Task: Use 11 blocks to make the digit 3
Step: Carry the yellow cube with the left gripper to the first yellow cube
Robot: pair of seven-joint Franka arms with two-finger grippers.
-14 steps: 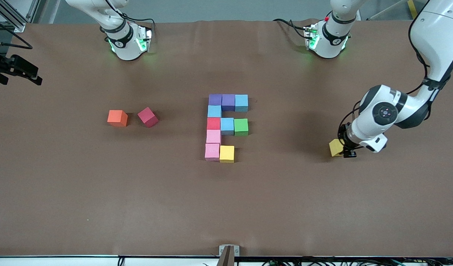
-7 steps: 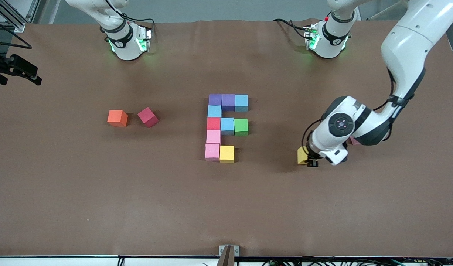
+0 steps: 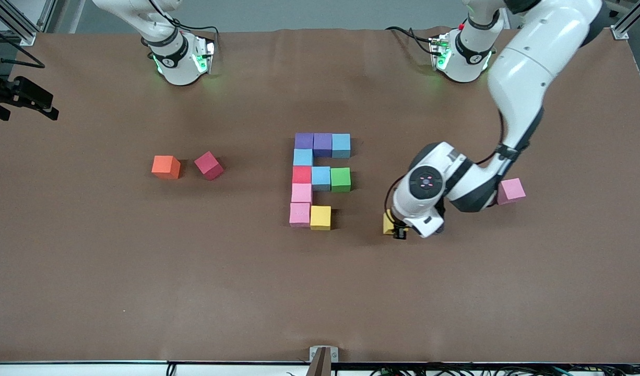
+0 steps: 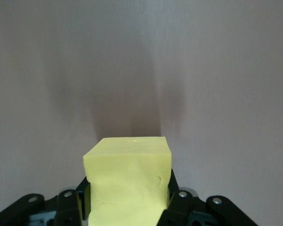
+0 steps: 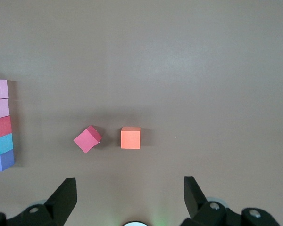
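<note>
Ten cubes already form most of the digit 3 point(image 3: 320, 180). Your left gripper point(image 3: 398, 230) pinches the yellow cube point(image 3: 388, 223) in its fingers, seemingly airborne over the bench point(image 3: 320, 292) near the yellow end cube point(image 3: 320, 217). Right gripper point(image 5: 129, 195) waits, fingers spread.

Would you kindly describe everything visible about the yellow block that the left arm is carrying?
The yellow block is a small pale-yellow cube that looks like matte foam, with a faint dent on one face. The left tool is shut on it, one finger pressed on each of two opposite sides. It hangs level above bare brown table, casting a shadow below, between the block figure and the lone pink block. Nothing else touches it.
</note>
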